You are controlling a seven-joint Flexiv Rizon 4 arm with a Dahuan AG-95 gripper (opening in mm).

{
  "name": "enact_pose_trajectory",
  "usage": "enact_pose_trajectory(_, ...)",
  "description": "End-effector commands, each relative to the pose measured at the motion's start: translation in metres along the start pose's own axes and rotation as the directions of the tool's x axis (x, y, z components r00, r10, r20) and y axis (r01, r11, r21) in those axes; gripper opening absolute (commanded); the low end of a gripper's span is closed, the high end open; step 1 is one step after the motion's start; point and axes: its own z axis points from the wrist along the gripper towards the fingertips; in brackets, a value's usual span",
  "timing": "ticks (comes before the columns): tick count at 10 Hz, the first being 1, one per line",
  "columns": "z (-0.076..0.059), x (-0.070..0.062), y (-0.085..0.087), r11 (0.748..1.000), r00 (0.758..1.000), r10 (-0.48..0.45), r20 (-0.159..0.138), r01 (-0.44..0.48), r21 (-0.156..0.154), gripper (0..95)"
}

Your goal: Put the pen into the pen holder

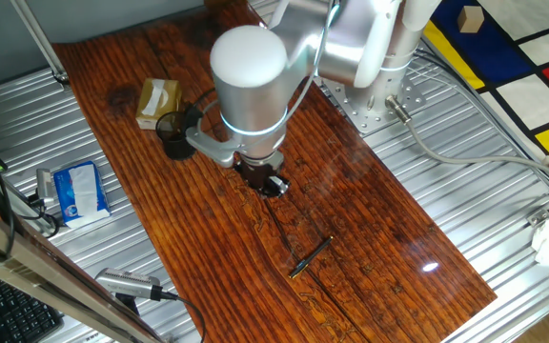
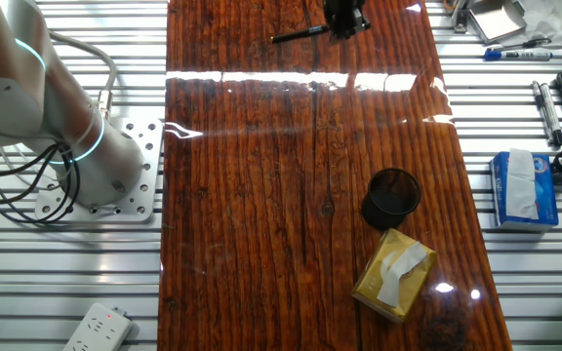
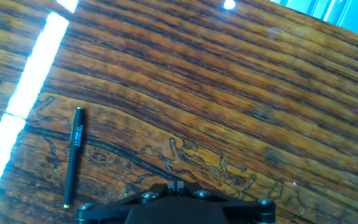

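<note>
In one fixed view, the black two-finger gripper (image 1: 273,183) hangs below the arm's rounded silver-white wrist over the glossy, dark reddish wooden desk (image 1: 370,200) with its heavy lengthwise grain. Its fingers are hidden by the wrist, so how far it is open cannot be told here; it holds nothing that shows. The thin, dark, stick-like pen (image 1: 310,257) lies flat on the desk, near the gripper and toward the front edge, apart from it. Behind the gripper on the far side stands the small dark translucent cylindrical pen holder (image 1: 172,133), and just beyond that a yellowish-tan cardboard box (image 1: 156,102) touches or nearly touches it. A blue-and-white tissue pack (image 1: 79,191) rests on the ribbed metal surface off the desk.

In the other fixed view, the gripper (image 2: 343,18) shows as a black block at the top edge, again too small to read its opening. The pen (image 2: 297,34) lies just beside it, slanted, not touching. The pen holder (image 2: 391,197) stands upright well away from the gripper, its round mouth open upward, with the box (image 2: 393,274) beside it.

In the hand view, the gripper's black base with screws shows along the bottom edge; the fingertips are together, so it is closed. The pen (image 3: 73,158) lies flat to the left of the gripper, nearly lengthwise, its lower tip glinting.
</note>
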Motion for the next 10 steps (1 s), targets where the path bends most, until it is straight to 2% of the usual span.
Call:
enact_pose_trajectory(1, 0.0003, -0.0016, 0.0005, 0.985, 0.986, -0.168, -0.017, 0.168, -0.028, 0.0)
enact_pose_trajectory(2, 0.0003, -0.0016, 0.0005, 0.985, 0.985, -0.172, -0.029, 0.171, -0.035, 0.0)
enact_pose_trajectory(8, -0.0002, -0.0008, 0.0008, 0.981, 0.981, -0.194, -0.023, 0.193, -0.032, 0.0)
enact_pose_trajectory(10, 0.0011, 0.0053, 0.004, 0.981, 0.981, -0.194, -0.016, 0.193, -0.034, 0.0)
